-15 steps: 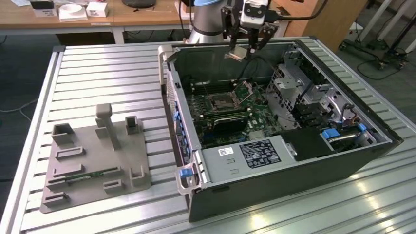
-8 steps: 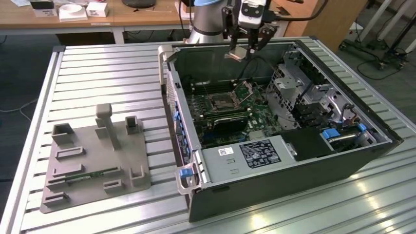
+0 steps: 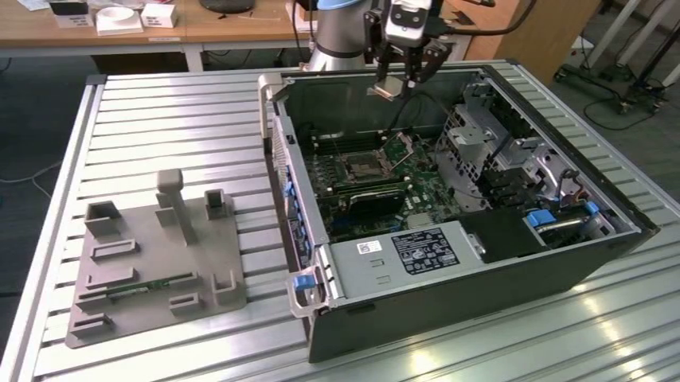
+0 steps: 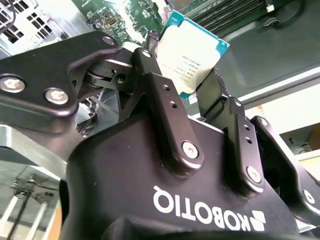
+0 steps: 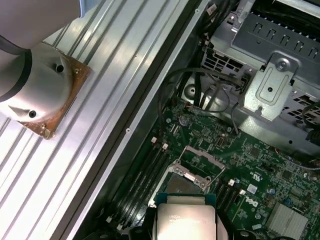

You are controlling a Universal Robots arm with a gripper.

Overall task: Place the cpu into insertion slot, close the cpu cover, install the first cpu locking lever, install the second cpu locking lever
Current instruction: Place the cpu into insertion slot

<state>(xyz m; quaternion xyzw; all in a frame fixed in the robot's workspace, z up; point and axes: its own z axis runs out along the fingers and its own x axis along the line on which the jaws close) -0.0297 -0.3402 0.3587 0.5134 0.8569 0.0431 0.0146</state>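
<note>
Between the gripper's (image 4: 184, 62) black, faintly glossy fingers (image 4: 167, 105), the cpu (image 4: 192, 52) shows a dull silver-grey metal top. Below it the cpu cover (image 5: 202, 154) is bare shiny metal. The table (image 3: 159, 119) beside is ribbed, brushed metal.

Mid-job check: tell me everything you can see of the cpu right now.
The cpu is a small flat square chip with a dull silver-grey metal top carrying fine print, framed by a teal-green board edge. The gripper is shut on it, fingers pinching two opposite edges. In the exterior view it hangs above the open computer case; in the first wrist view it is over the motherboard, touching nothing but the fingers, not yet in the socket.
</note>
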